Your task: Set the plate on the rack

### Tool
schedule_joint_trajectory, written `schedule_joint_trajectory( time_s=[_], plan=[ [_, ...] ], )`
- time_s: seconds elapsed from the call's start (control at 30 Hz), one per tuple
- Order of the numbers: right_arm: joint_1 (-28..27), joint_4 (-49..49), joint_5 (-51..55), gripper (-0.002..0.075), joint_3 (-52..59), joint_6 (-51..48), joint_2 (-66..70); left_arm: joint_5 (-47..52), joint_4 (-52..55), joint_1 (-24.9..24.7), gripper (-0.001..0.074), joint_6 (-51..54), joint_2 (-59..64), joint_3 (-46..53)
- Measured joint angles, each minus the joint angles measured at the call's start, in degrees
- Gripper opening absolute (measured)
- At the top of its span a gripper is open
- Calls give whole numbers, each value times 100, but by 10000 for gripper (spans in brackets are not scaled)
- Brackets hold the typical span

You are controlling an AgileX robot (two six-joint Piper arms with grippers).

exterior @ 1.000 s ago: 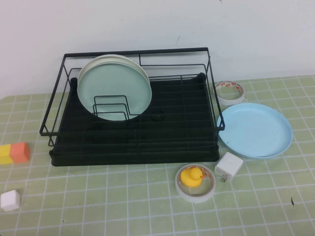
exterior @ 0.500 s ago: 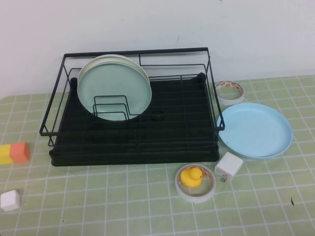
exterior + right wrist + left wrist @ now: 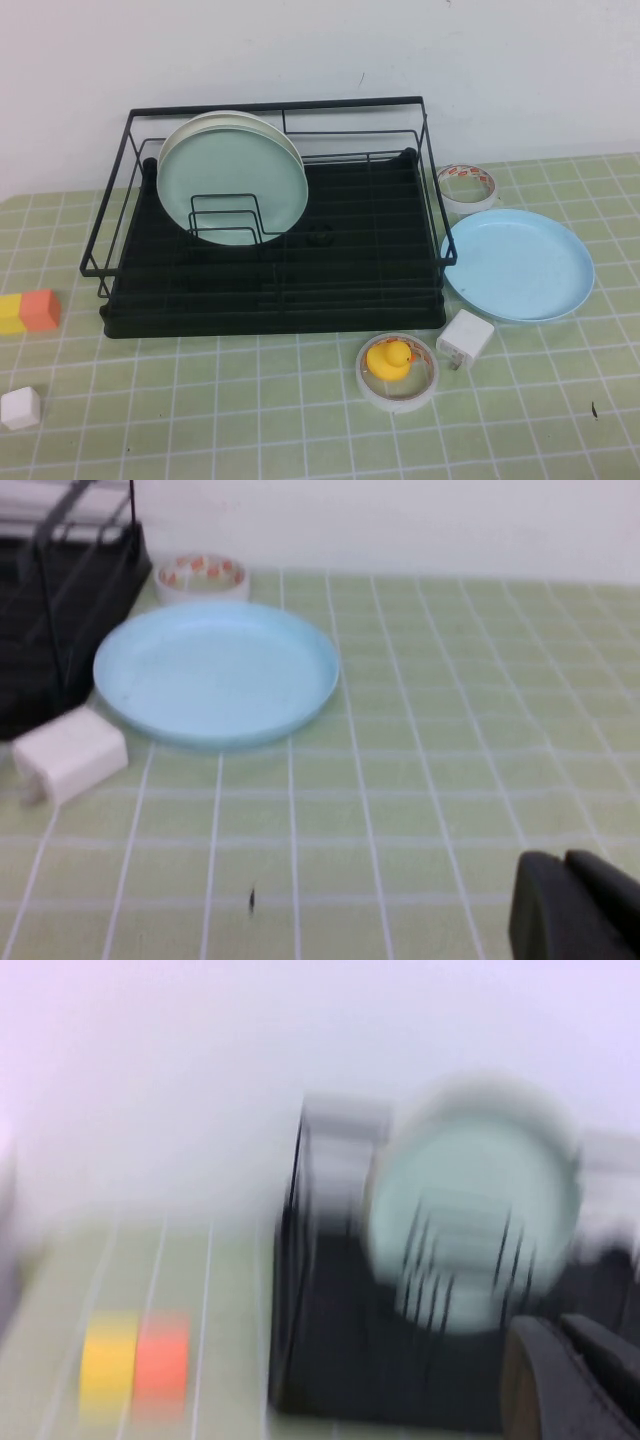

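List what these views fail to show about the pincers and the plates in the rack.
- Left pincer: left wrist view, blurred and cut by the edge; absent from the high view.
- Right pincer: right wrist view, cut by the edge.
- Cream plate: high view, mostly behind the mint plate.

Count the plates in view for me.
3. The blue plate lies flat on the table right of the rack. The mint plate and cream plate stand in the rack; others may hide behind.
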Motion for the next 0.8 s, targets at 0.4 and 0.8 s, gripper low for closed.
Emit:
schedule_joint_trajectory(
  time_s=[0.4, 0.8],
  plan=[
    [0, -81, -4461, -2, 30, -14, 0, -3334, 10, 0, -3, 0, 0, 0],
    [0, 628, -5693, -2, 6, -14, 0, -3456, -770, 0, -3, -356, -12, -85]
  ],
)
